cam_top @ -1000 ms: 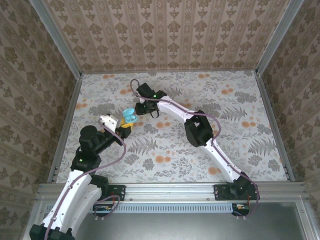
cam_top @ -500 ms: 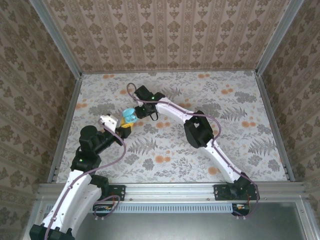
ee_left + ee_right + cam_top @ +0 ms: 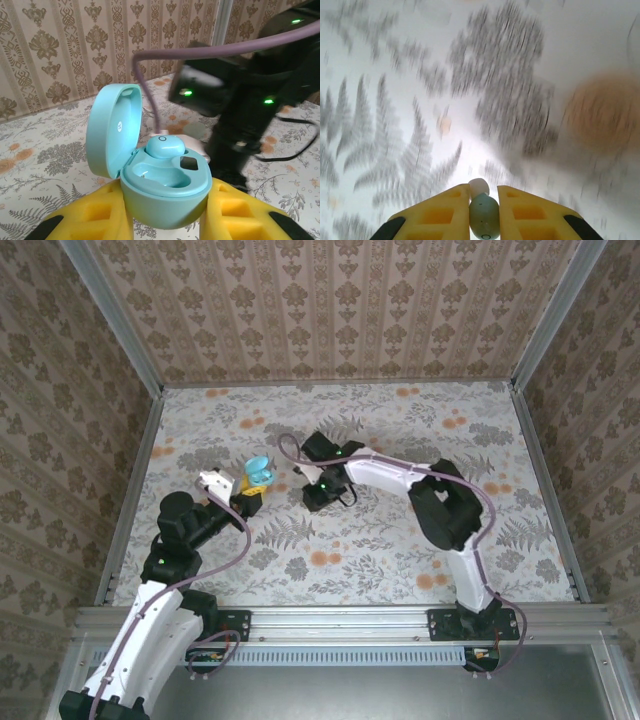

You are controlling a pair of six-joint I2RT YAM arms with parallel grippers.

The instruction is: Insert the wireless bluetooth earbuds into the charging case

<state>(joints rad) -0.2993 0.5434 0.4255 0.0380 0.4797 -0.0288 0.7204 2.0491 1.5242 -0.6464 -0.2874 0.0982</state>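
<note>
The charging case (image 3: 165, 200) is smooth satin plastic, the yellow pads (image 3: 95, 220) matt plastic.

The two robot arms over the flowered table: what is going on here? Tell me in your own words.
The left gripper holds a pale turquoise plastic charging case with its hinged lid open. One matching turquoise earbud already sits in it; the socket beside it is empty. The right gripper is shut on a second turquoise earbud with a white tip, off to the case's side over the flowered table, not yet at the case.

open case (image 3: 165, 200) holds one earbud (image 3: 165, 146)
</note>
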